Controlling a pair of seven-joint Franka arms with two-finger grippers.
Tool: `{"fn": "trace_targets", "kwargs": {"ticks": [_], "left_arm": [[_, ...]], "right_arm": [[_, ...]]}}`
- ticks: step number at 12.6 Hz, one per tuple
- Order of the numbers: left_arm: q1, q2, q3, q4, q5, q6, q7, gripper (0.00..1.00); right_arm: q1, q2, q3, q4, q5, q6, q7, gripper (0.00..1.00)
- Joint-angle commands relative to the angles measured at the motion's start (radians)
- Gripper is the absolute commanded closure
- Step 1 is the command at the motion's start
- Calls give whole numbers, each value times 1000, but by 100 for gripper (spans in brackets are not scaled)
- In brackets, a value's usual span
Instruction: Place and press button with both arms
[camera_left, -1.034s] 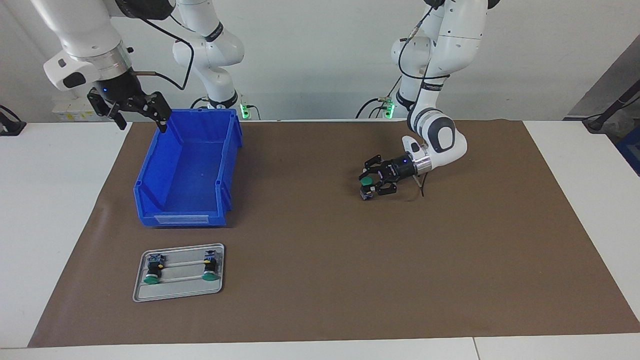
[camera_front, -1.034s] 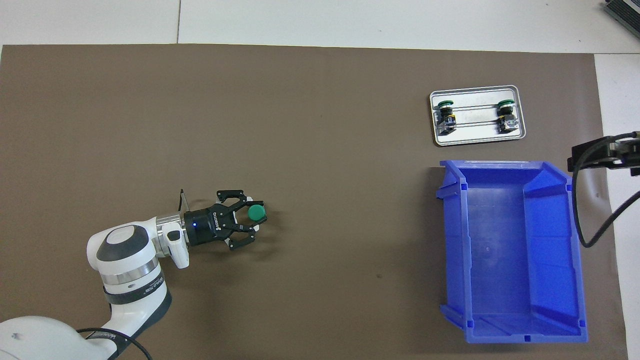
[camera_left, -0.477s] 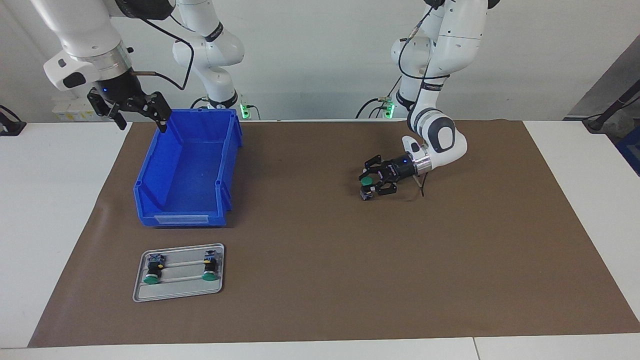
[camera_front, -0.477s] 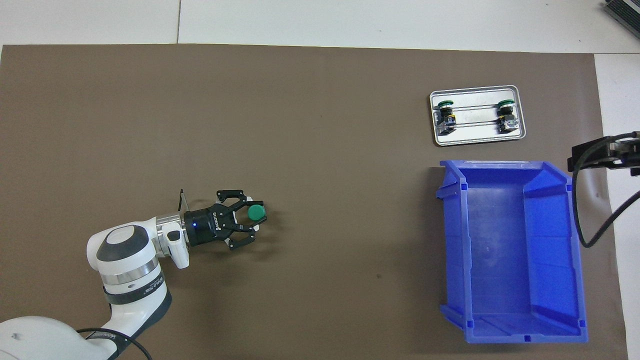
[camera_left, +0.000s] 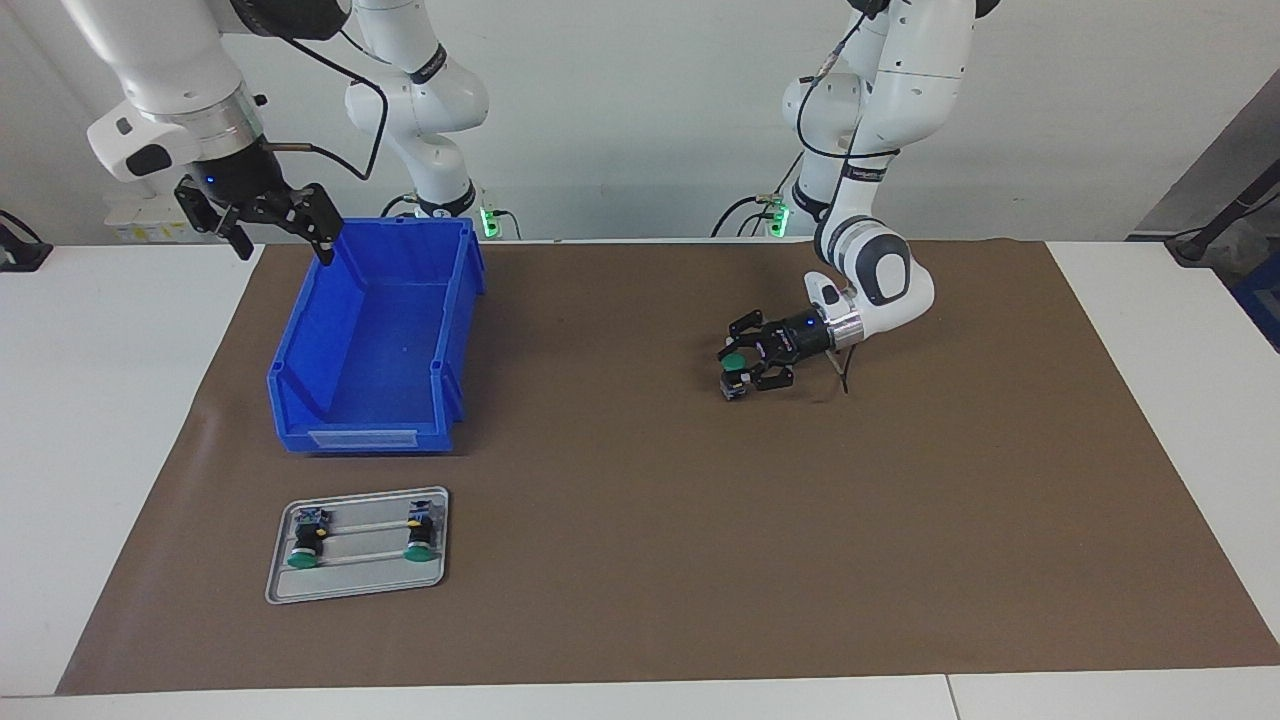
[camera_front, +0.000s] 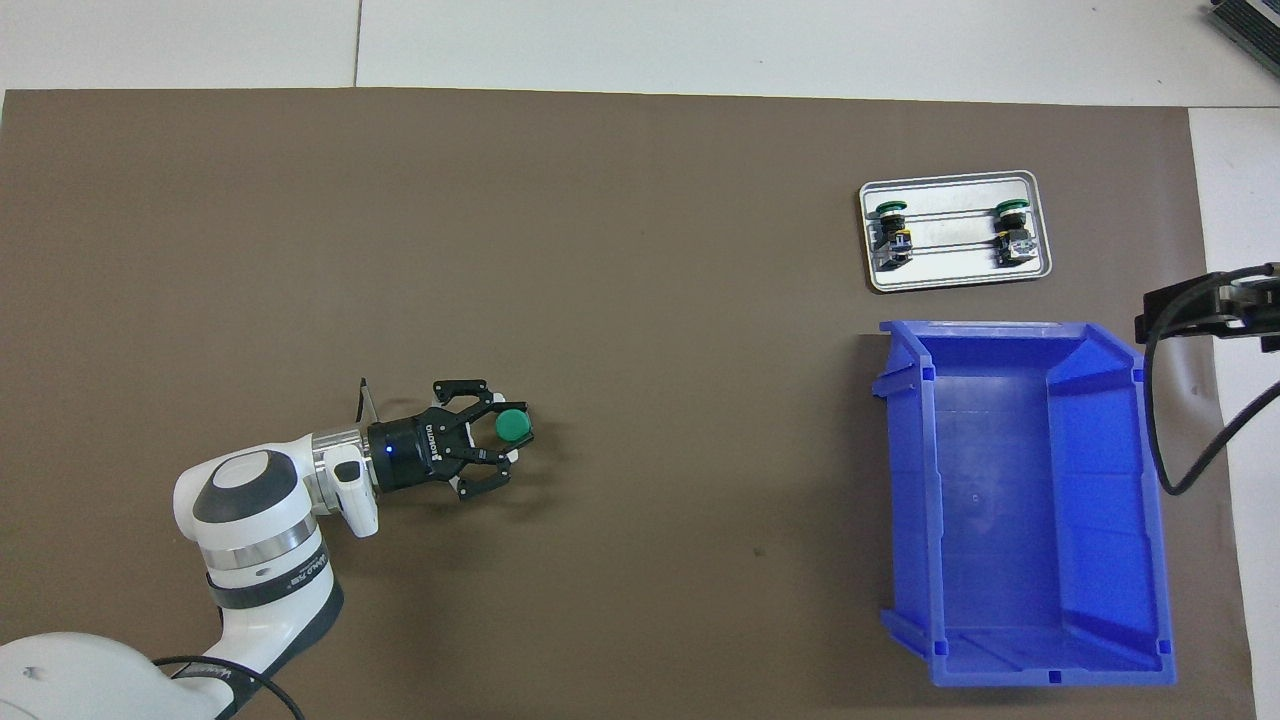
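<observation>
Facing view, scanned left to right: right gripper (camera_left: 280, 233) hung in the air over the blue bin's (camera_left: 372, 340) rim at the right arm's end of the bench (camera_left: 120, 400), fingers spread wide, holding nothing. Right arm was waiting. Bin sat on the brown mat (camera_left: 650, 520), nothing visible inside it. Farther from the robots than the bin lay a grey tray (camera_left: 357, 585) with two spare buttons (camera_left: 305, 540) on their sides, green caps pointing away from the robots, well apart from each other. Toward the left arm's end, left gripper (camera_left: 737, 368) was down low at the mat, lying nearly horizontal, fingers pinching the button (camera_left: 734, 364). Button stood upright, green cap up, body below it at the mat; couldn't tell if its base actually touched. Overhead view agreed: green cap (camera_front: 513, 425) sat between the left gripper's fingertips (camera_front: 497, 402), roughly mid-mat, well apart from bin (camera_front: 1020, 500) and tray (camera_front: 955, 280)
</observation>
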Motion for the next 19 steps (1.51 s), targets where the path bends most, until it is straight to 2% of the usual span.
{"fn": "trace_targets", "kwargs": {"ticks": [1,3,7,8,9,10,11,19], "left_arm": [[-17,20,1,-60,19,65,33,54],[-15,20,1,-60,19,65,33,47],[-13,20,1,-54,19,65,30,46],[-13,20,-1,-51,19,63,29,42],[-10,20,-1,-48,18,62,24,36],[-7,19,-2,-43,18,60,21,26],[-7,19,-2,-43,18,60,21,21],[-20,0,-4,-28,19,49,-45,19]], "right_arm": [[-3,-19,-4,-22,18,1,-22,0],[-3,-19,-4,-22,18,3,-22,0],[-3,-17,-4,-22,18,3,-22,0],[-3,-19,-4,-22,18,3,-22,0],[-3,-19,-4,-22,18,1,-22,0],[-3,-19,-4,-22,18,1,-22,0],[-3,-19,-4,-22,18,3,-22,0],[-3,-19,-4,-22,18,1,-22,0]]}}
